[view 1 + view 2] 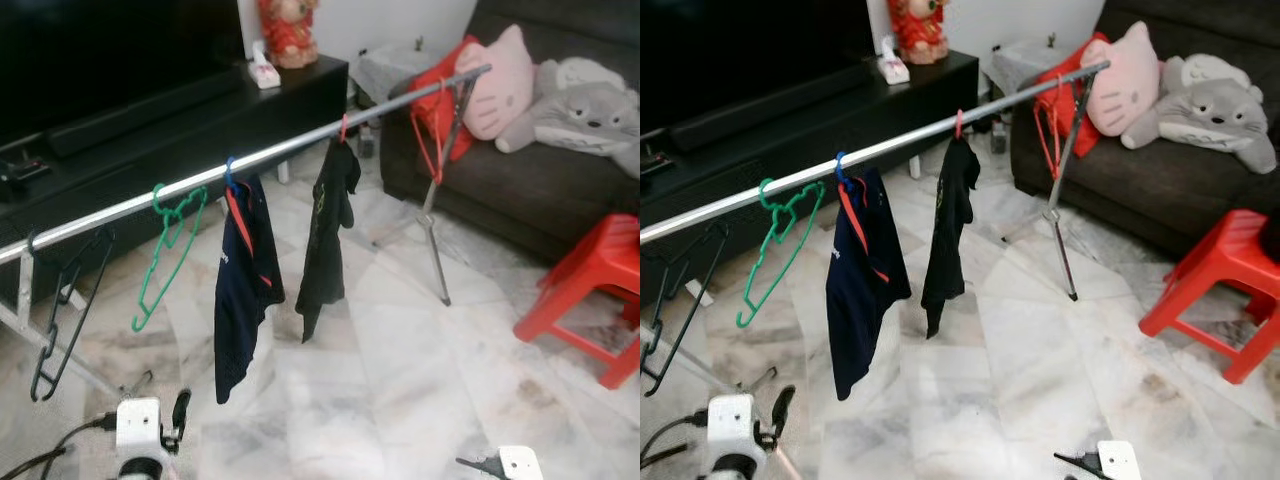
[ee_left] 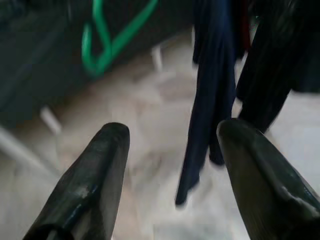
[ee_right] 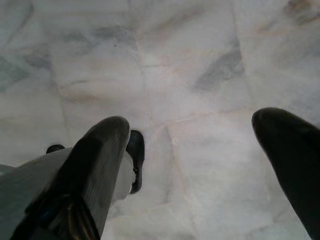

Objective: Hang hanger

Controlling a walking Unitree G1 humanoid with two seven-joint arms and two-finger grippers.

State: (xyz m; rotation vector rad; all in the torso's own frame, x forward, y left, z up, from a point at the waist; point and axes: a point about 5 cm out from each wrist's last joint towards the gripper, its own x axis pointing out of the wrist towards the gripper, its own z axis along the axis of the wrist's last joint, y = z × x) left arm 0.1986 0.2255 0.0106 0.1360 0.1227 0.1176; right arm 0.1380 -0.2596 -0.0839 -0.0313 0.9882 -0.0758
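Currently both grippers are low and empty: left gripper (image 2: 170,145) fingers spread wide, facing the green hanger (image 1: 165,250); right gripper (image 3: 200,150) fingers equally wide over marble floor (image 3: 165,65). Green hanger hangs on the drying rail (image 1: 290,148), left of the navy shirt (image 1: 245,290).

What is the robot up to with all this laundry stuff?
It stands before a clothes rail that carries a black hanger, a green hanger, a navy shirt, a black garment and a red hanger. Neither arm holds anything: the left tool is open and faces the green hanger and navy shirt, and the right tool is open over the marble floor.
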